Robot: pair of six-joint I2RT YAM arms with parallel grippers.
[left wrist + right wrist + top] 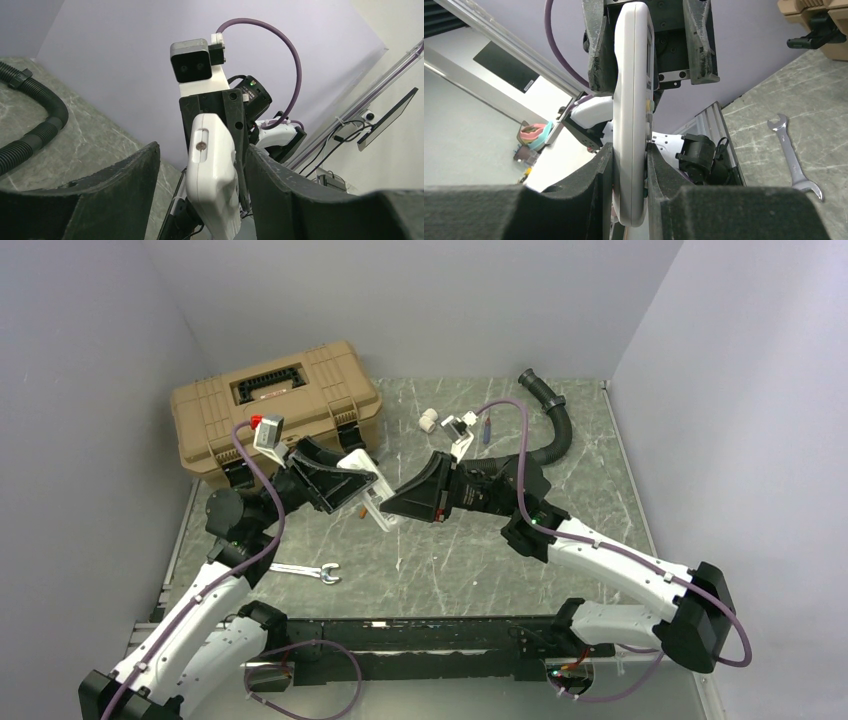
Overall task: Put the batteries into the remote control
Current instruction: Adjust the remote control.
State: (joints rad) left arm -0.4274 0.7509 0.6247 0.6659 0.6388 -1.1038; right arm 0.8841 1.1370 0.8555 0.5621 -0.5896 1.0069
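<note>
Desk (470, 560), grey-green marbled. Tan toolbox (275, 405), far left corner. Black ribbed hose (556, 430), far right. Right gripper (628, 155): pinching one end of the white remote control (631, 100), held above mid-desk. Left gripper (201, 149): spread around its other end. Silver wrench (305, 571): flat, near left.

Top external view looks steeply down from above and behind onto the whole desk (450, 560). Both wrist views sit very close, angled upward, facing each other across the remote control (631, 125), which all three views share.
</note>
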